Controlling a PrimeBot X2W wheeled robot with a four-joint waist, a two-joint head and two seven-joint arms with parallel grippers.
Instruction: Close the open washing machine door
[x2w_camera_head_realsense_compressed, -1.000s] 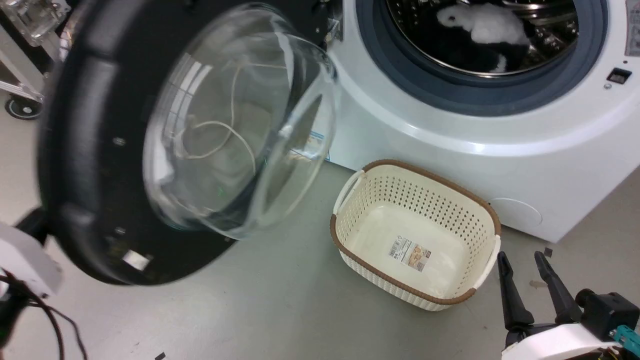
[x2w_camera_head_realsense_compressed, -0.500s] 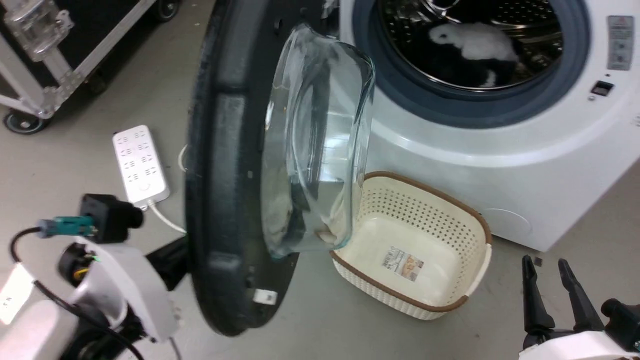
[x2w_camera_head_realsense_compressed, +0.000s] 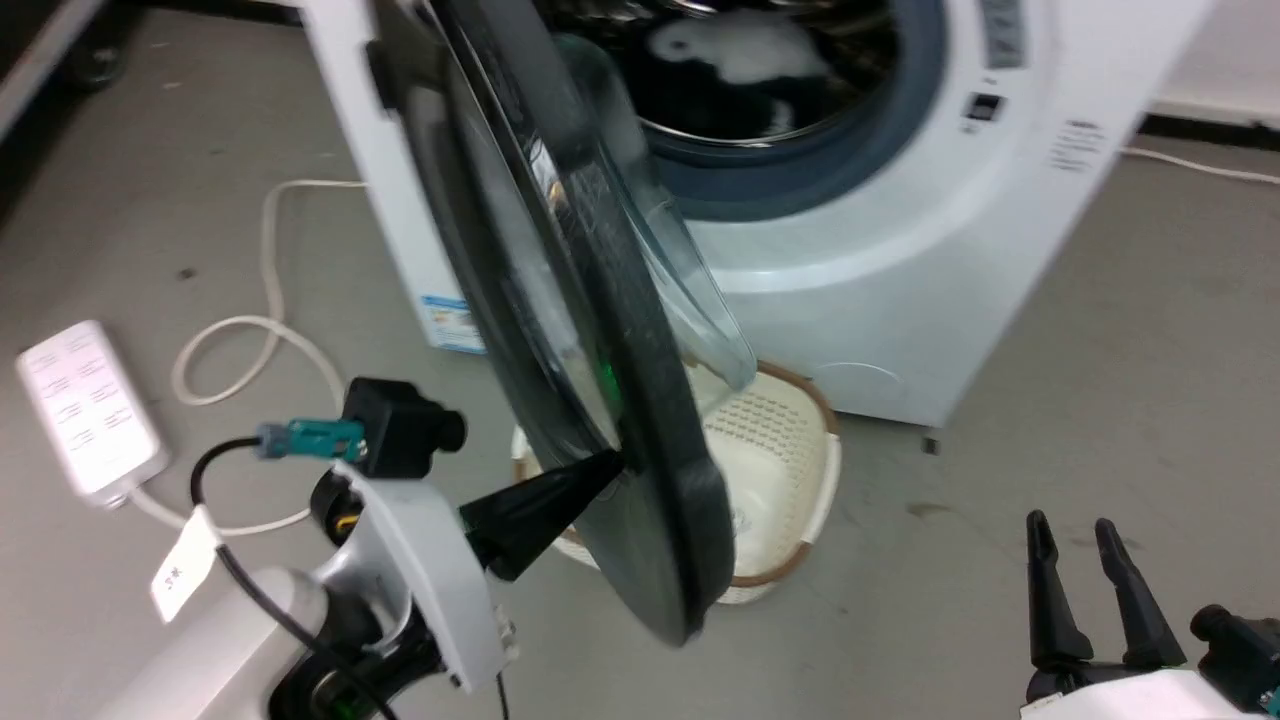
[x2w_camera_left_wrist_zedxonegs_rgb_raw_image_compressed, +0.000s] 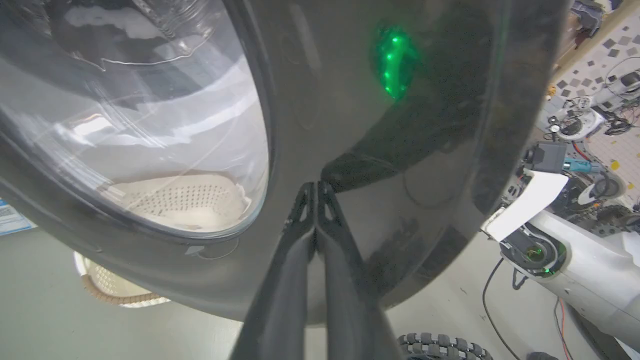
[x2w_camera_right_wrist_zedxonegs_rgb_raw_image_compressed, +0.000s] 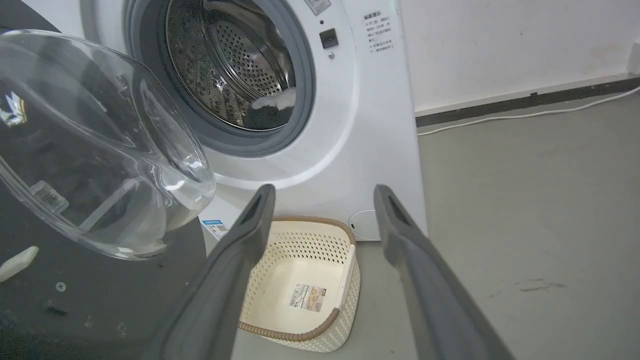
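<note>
Since a second ago the washing machine door has swung from wide open, with its glass bowl facing us, to nearly edge-on in our head view, partway toward the washing machine. Our head camera has also turned, so the whole scene has shifted with it. At far left a white power strip lies on the grey floor, and a pale cable loops from it toward the machine's side. Just right of that, our left gripper has its two dark fingers pressed flat together, holding nothing. The tips touch the door's glossy black outer rim low down, beside the window. In our left wrist view they meet their own reflection there, under a green glow on the rim. The door stands tilted on its hinge side at the machine's left front edge, its clear bowl bulging toward the drum opening. It is not yet against the grey gasket. Inside the steel drum lies something white and fluffy. A small blue label sits low on the machine's front panel. Below the door, a cream perforated basket with a brown rim stands on the floor just in front of the machine, partly hidden by the door. Far right, our right gripper hangs over bare floor with its fingers spread wide and nothing between them, well apart from the door and the basket.
</note>
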